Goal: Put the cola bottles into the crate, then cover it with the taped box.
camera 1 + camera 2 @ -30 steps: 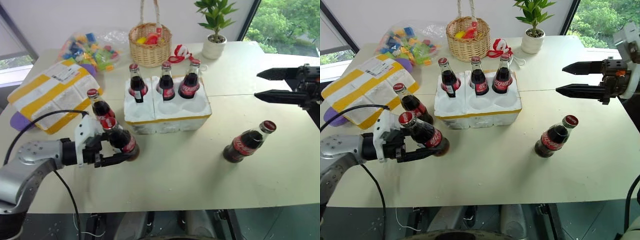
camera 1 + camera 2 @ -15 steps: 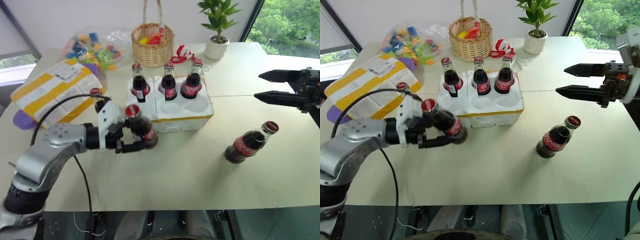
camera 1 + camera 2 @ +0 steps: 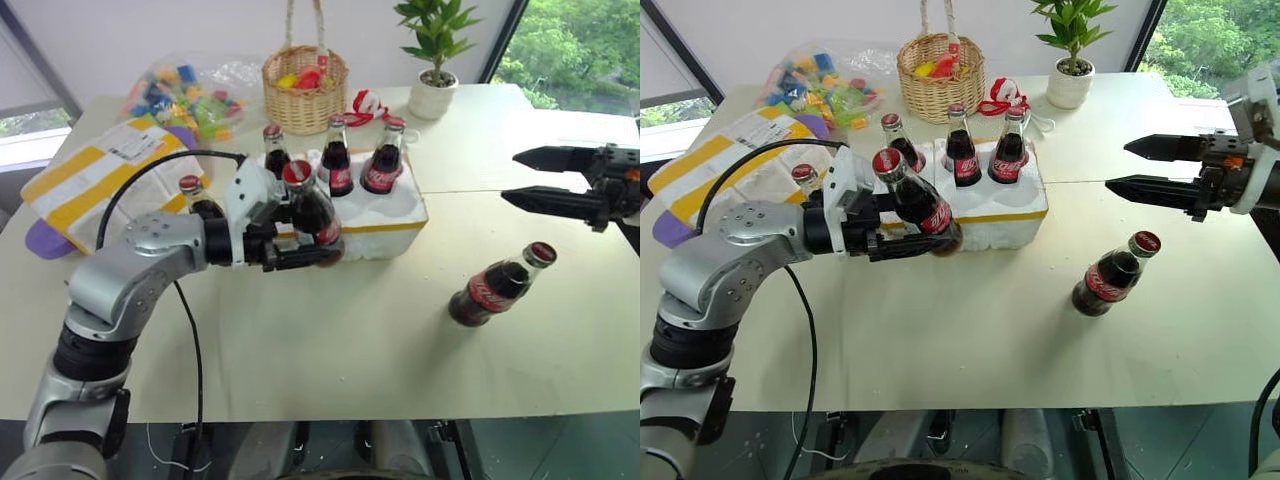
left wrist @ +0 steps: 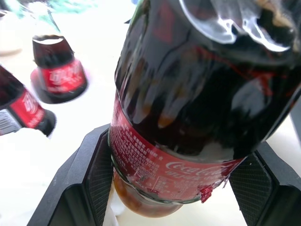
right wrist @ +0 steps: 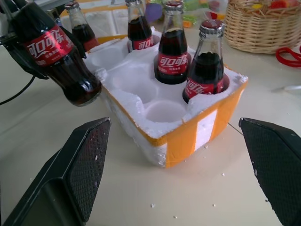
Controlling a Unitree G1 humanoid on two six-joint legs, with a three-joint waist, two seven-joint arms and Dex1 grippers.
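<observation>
- Left gripper (image 3: 908, 238) clamps a cola bottle (image 3: 915, 200) around its lower body — the bottle is off the table, tilted, its red cap leaning away from the crate, its base just in front of the crate's near-left corner.
- Right gripper (image 3: 1118, 166) hangs above the table well to the right of the crate (image 3: 990, 210), its two black fingers spread wide with nothing between them.
- Three cola bottles stand upright in the crate's far row of wells: one (image 3: 896, 143) at the left, one (image 3: 961, 150) in the middle, one (image 3: 1009, 150) at the right; the near wells that show are unfilled.
- Another cola bottle (image 3: 196, 197) stands on the table just left of the crate, partly behind the left arm.
- A sixth cola bottle (image 3: 1107, 273) stands on the table to the right of the crate, nearer the camera.
- Taped box (image 3: 730, 165) — white foam with wide yellow bands and a shipping label — lies on the table left of the crate.
- Beyond the crate sit a wicker basket (image 3: 940, 80), a clear bag of colourful toys (image 3: 820, 90) and a potted plant (image 3: 1068, 55).
</observation>
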